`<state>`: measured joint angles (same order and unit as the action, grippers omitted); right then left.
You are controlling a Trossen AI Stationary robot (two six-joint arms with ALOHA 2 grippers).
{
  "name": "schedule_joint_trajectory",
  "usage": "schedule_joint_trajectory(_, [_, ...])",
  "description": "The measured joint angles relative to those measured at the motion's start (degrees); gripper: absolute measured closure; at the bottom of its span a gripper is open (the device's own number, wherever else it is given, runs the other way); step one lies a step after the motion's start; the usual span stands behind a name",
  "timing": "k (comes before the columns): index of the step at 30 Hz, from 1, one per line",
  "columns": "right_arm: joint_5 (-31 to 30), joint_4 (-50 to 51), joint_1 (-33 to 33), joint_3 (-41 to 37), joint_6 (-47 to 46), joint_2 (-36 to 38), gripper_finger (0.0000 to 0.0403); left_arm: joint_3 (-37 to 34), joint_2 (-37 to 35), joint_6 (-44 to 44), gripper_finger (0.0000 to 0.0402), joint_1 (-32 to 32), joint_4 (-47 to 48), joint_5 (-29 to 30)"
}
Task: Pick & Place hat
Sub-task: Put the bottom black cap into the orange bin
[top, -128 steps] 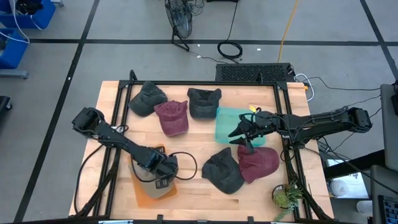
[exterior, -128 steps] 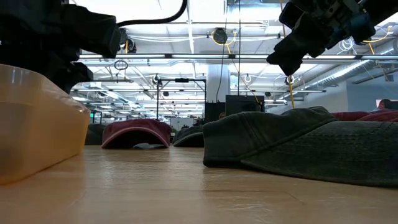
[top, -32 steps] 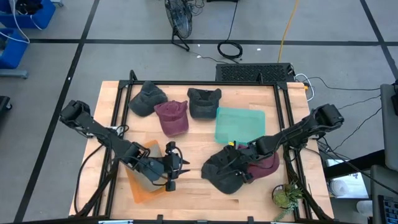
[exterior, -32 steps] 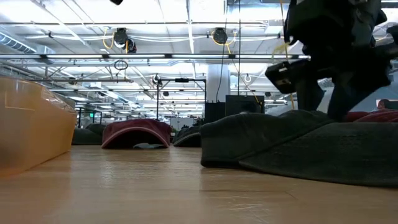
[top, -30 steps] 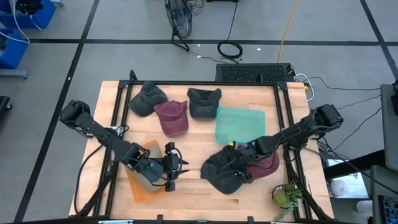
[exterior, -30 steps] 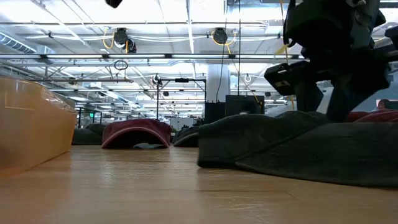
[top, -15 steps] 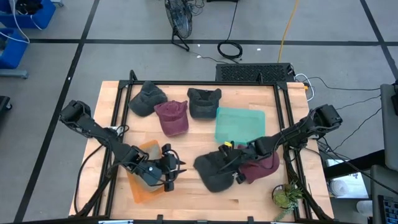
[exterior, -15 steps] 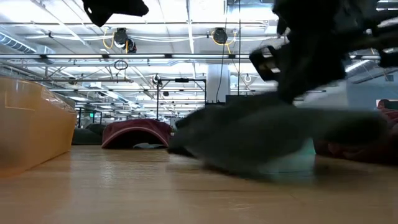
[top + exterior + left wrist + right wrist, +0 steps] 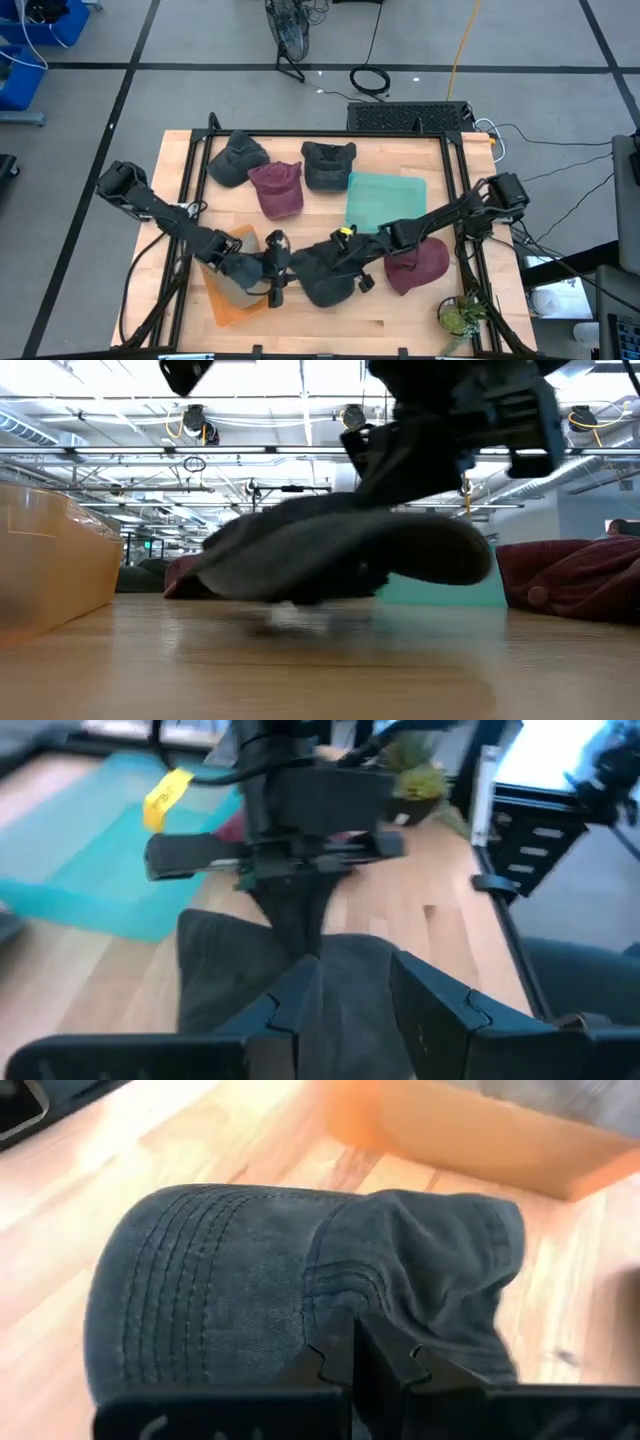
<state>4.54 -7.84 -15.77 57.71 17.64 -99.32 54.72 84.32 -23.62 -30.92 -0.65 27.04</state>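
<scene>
The right hand (image 9: 345, 268), pinched on a dark grey hat (image 9: 322, 275), carries it clear of the wooden surface (image 9: 400, 310). Ahead, the left hand (image 9: 274, 270), fingers apart, meets the hat's brim beside the orange tray (image 9: 228, 300). A maroon hat (image 9: 420, 265) lies behind.

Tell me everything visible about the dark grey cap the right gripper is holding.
The cap is dark grey, washed-looking fabric with rows of stitching on its brim. The right gripper is shut on a fold of its crown, and the cap looks lifted off the table, tilted, in the low view. It sits front-centre, between the orange bin and the maroon cap. The left gripper, open, is right at its edge; contact cannot be told.
</scene>
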Motion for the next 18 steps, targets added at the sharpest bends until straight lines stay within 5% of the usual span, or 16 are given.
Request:
schedule_joint_trajectory(9, [-0.09, -0.47, 3.27, 1.05, -4.57, -3.1, 0.039, 0.04, 5.45, -2.42, 0.0225, 4.97, 2.47, -8.99])
schedule_joint_trajectory(18, [-0.01, 2.62, 1.87, 0.79, -4.28, 3.66, 0.0291, 0.02, 10.96, 0.73, 0.0167, 8.04, -0.92, -8.99])
